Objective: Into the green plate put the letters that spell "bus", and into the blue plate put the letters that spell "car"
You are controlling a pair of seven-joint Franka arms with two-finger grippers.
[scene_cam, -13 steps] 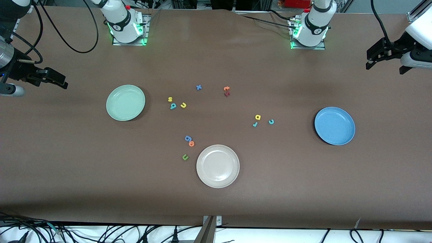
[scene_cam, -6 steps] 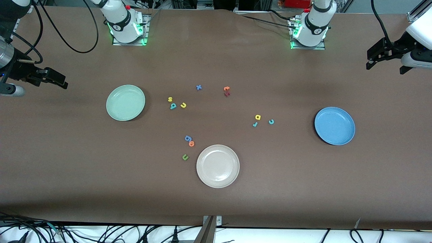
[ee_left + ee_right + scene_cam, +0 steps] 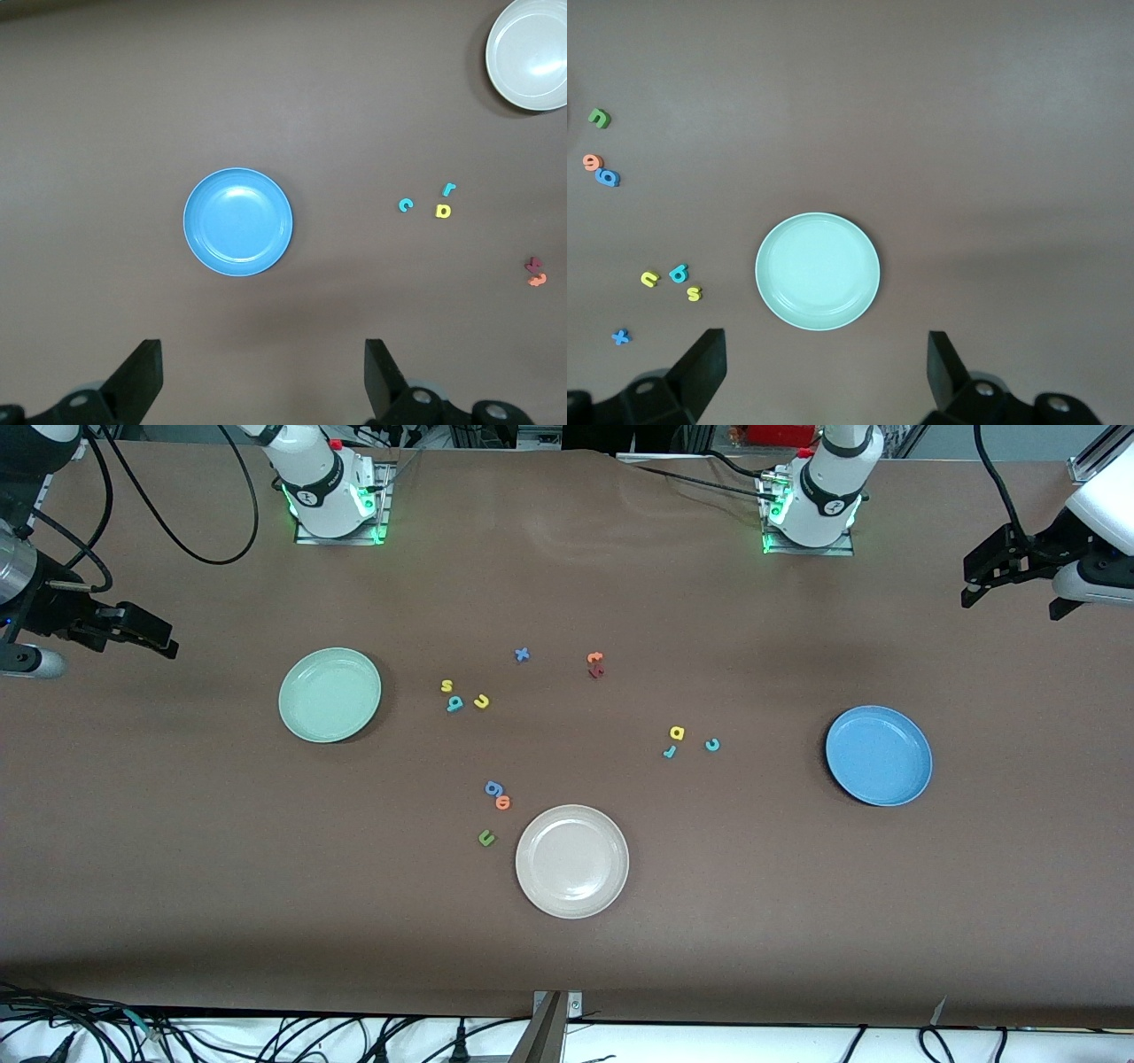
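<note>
The green plate (image 3: 330, 694) (image 3: 818, 270) lies toward the right arm's end of the table. Beside it lie a yellow s (image 3: 446, 685), a teal b (image 3: 454, 704) and a yellow u (image 3: 481, 701). The blue plate (image 3: 878, 755) (image 3: 237, 221) lies toward the left arm's end, and a yellow a (image 3: 677, 733), a teal r (image 3: 670, 752) and a teal c (image 3: 712, 745) sit beside it. My right gripper (image 3: 164, 642) (image 3: 826, 336) hangs open and empty at its table end. My left gripper (image 3: 1014, 600) (image 3: 263, 350) hangs open and empty at its own end.
A beige-white plate (image 3: 571, 860) sits nearer the front camera, with a blue g (image 3: 493, 788), an orange e (image 3: 503, 802) and a green u (image 3: 486, 837) beside it. A blue x (image 3: 522, 654), an orange t (image 3: 594, 658) and a dark red letter (image 3: 596, 672) lie mid-table, toward the arms' bases.
</note>
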